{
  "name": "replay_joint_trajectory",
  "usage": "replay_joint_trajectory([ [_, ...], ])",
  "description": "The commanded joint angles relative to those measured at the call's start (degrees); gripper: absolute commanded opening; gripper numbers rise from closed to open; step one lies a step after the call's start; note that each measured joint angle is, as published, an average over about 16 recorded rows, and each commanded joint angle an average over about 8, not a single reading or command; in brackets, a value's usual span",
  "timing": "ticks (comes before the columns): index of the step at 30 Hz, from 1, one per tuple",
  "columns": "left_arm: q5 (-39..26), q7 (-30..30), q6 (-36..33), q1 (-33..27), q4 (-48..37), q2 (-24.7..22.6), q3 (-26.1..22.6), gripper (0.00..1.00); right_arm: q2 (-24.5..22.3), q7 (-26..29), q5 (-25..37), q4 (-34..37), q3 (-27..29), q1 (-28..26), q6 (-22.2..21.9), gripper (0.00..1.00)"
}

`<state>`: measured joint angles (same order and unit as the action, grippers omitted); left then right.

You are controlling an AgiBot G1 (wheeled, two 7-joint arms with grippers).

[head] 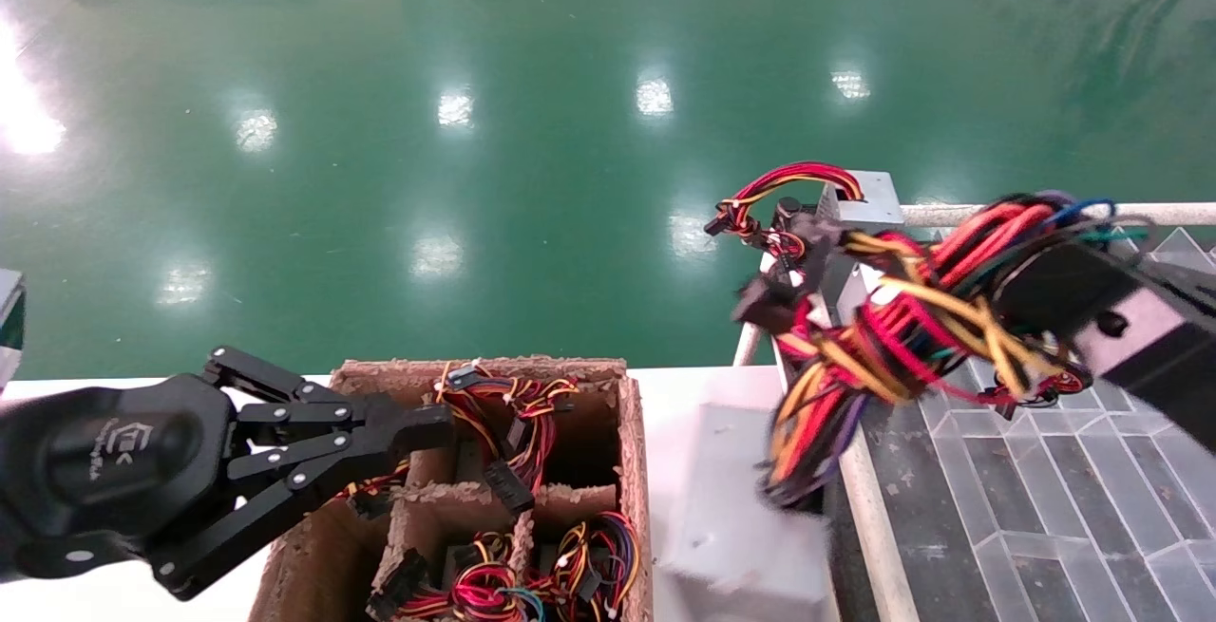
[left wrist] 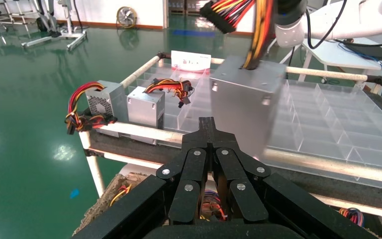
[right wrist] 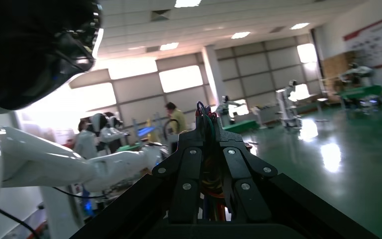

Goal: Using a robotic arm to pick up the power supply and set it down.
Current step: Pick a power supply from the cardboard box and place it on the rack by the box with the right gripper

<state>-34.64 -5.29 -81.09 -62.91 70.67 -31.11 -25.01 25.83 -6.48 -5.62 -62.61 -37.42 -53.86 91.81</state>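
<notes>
Right black claw gripper [head: 959, 318] is clamped on the red-yellow-black cable bundle [head: 855, 356] of the grey metal power supply box [head: 741, 508], which hangs between the brown pulp divider tray [head: 632, 432] and the clear-compartment rack [head: 1045, 508]. Left wrist view alone shows two more grey supplies [left wrist: 129, 104] on that rack. Left black claw gripper [head: 427, 427] sits fully closed and empty over the pulp tray.

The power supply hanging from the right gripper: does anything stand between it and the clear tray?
The rack's white side rail does. The right gripper holds the power supply by its cables beside the tray's near edge; two other supplies sit farther off.
</notes>
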Motion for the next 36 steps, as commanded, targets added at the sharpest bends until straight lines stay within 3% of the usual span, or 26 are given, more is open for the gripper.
replay_joint_trajectory([
  [1,0.00,0.00,0.00,0.00,0.00,0.00,0.00,0.00,-0.77,-0.50,-1.07,0.72,0.52,1.56,0.00,0.00],
  [10,0.00,0.00,0.00,0.00,0.00,0.00,0.00,0.00,-5.43,-1.67,-5.58,8.86,2.79,10.20,-0.27,0.00],
  [20,0.00,0.00,0.00,0.00,0.00,0.00,0.00,0.00,-5.71,-1.51,-10.44,16.32,5.26,16.81,-0.58,0.00],
  [29,0.00,0.00,0.00,0.00,0.00,0.00,0.00,0.00,-4.92,-0.09,-11.52,20.89,7.26,18.07,-0.72,0.00],
  [36,0.00,0.00,0.00,0.00,0.00,0.00,0.00,0.00,-2.71,1.34,-9.54,22.52,7.69,15.73,-1.01,0.00],
])
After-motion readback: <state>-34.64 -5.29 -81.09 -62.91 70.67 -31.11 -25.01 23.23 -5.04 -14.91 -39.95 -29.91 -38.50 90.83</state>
